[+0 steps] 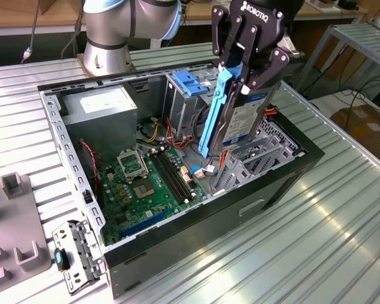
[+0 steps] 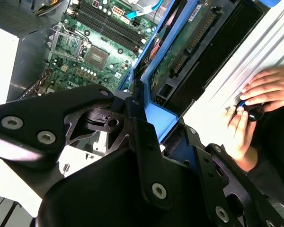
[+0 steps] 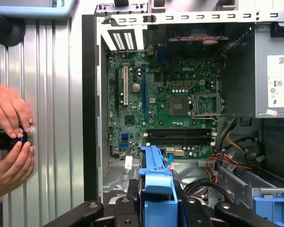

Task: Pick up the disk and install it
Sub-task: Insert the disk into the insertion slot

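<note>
My tool point(image 1: 250, 82) pinches the disk point(image 1: 240, 123) by its broad faces | disk on end, long axis tilted downward | hanging above open computer case point(image 1: 253, 202).

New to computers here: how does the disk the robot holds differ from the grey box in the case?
The disk hangs tilted on edge in the gripper above the case; the grey box sits in a corner of it. The disk is thinner and smaller than the box. The disk has blue side rails; the box has none. Both are metal with a label.
</note>
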### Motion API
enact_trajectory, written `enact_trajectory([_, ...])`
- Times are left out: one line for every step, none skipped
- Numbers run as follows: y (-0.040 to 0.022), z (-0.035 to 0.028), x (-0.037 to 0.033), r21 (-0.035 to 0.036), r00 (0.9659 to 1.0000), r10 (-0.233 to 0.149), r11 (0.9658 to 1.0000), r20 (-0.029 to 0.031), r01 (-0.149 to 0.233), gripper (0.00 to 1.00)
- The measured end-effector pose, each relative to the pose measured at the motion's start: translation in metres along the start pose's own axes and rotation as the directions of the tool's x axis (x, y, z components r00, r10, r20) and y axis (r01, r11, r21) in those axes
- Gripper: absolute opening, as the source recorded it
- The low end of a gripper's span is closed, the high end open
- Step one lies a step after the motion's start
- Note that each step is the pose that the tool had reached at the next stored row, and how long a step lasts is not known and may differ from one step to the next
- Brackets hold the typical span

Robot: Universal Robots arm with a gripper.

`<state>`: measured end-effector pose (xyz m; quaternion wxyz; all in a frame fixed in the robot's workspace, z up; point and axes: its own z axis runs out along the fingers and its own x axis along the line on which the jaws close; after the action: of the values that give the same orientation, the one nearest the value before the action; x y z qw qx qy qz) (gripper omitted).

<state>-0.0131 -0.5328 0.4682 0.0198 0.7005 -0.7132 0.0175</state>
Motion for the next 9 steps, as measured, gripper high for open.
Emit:
enact_trajectory([-0.0027,0.0001,0.0001,-0.0001,1.0,0.0,1.0,-0.0005,0.0,0.37])
enact_trajectory([-0.0052,0.0002,0.0001,-0.0001,1.0,0.001,1.0,-0.0006,-0.001,0.37])
enact_trajectory([-0.0081,0.0005,0.0001,0.0,1.0,0.001,1.0,-0.0005,-0.001,0.37])
enact_trajectory([-0.0106,0.0007,0.0001,-0.0001,1.0,0.001,1.0,-0.0005,-0.001,0.37])
enact_trajectory([-0.0143,0.0009,0.0,-0.0001,1.0,0.001,1.0,-0.0006,-0.001,0.37])
enact_trajectory([-0.0167,0.001,0.0,-0.0001,1.0,0.001,1.0,-0.0007,-0.001,0.37])
enact_trajectory([-0.0214,0.0012,-0.0001,0.0,1.0,0.001,1.0,-0.0007,-0.001,0.37])
enact_trajectory([-0.0264,0.0014,-0.0002,-0.0001,1.0,0.001,1.0,-0.0007,-0.001,0.37])
enact_trajectory([-0.0302,0.0016,-0.0003,-0.0001,1.0,0.001,1.0,-0.0007,-0.001,0.37])
